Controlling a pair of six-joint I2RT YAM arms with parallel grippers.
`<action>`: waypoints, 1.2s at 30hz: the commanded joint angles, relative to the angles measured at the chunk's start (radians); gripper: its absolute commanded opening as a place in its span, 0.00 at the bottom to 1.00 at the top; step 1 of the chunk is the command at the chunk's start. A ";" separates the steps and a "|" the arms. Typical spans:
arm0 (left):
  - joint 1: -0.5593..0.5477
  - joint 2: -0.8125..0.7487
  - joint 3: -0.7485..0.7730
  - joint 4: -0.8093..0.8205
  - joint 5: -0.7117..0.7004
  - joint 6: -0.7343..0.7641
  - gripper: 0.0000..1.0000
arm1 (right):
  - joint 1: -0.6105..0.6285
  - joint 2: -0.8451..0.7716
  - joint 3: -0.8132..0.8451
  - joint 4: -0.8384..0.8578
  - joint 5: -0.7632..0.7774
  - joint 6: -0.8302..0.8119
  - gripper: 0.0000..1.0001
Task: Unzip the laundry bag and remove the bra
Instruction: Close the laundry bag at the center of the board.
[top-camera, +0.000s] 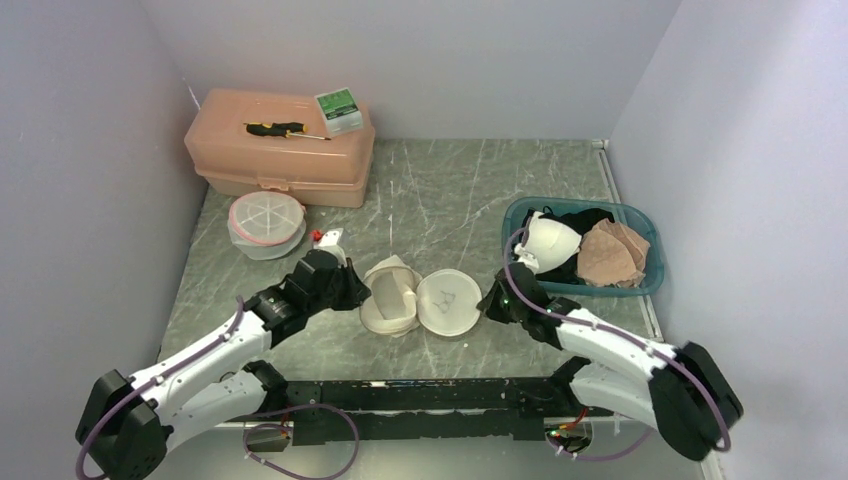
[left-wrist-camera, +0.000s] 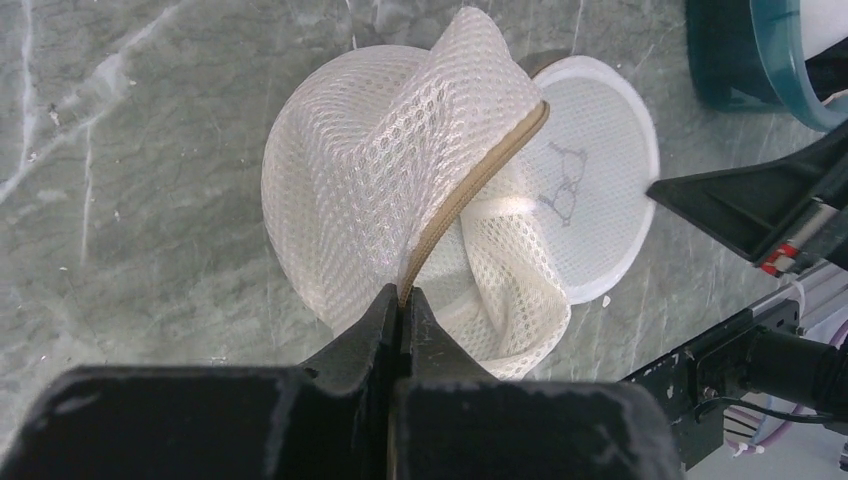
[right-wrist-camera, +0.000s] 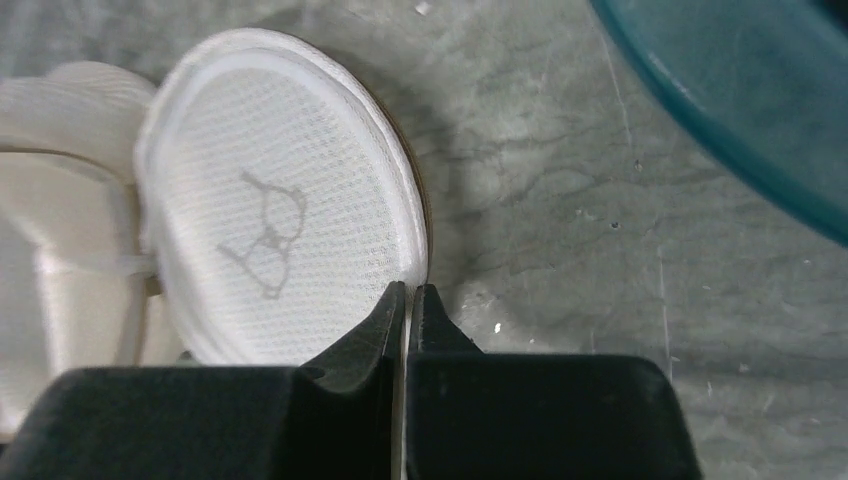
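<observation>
At the far left a pink toolbox (top-camera: 280, 160) carries a screwdriver (top-camera: 285, 129) and a small green-labelled box (top-camera: 339, 111) whose print is too small to read. In front of it lies a round mesh pouch (top-camera: 266, 222) with a pink rim.

The left gripper (left-wrist-camera: 403, 297) is pinched together on the tan zip edge of the laundry bag (left-wrist-camera: 380, 170), which sits mid-table between the two arms. The bag lies splayed in two round halves side by side, its long axis running left to right. The left half is crumpled mesh rearing up. The right half is a flat disc facing up, printed with a grey outline of a bra. The right gripper (right-wrist-camera: 408, 297) is clamped on that disc's right rim.

Further right, a teal tub (top-camera: 512, 215) holds white, black and beige bras. The tabletop (top-camera: 450, 190) is grey-green marbled stone, enclosed by plain pale walls (top-camera: 420, 60).
</observation>
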 joint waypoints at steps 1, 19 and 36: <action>0.000 -0.066 0.022 -0.043 -0.042 -0.041 0.03 | 0.005 -0.169 0.040 -0.085 -0.006 -0.078 0.00; 0.001 -0.126 0.139 -0.119 -0.145 -0.083 0.03 | 0.005 -0.303 0.542 -0.234 -0.228 -0.417 0.00; 0.000 0.131 0.307 -0.046 -0.042 -0.037 0.03 | 0.005 -0.373 0.631 -0.209 -0.283 -0.444 0.00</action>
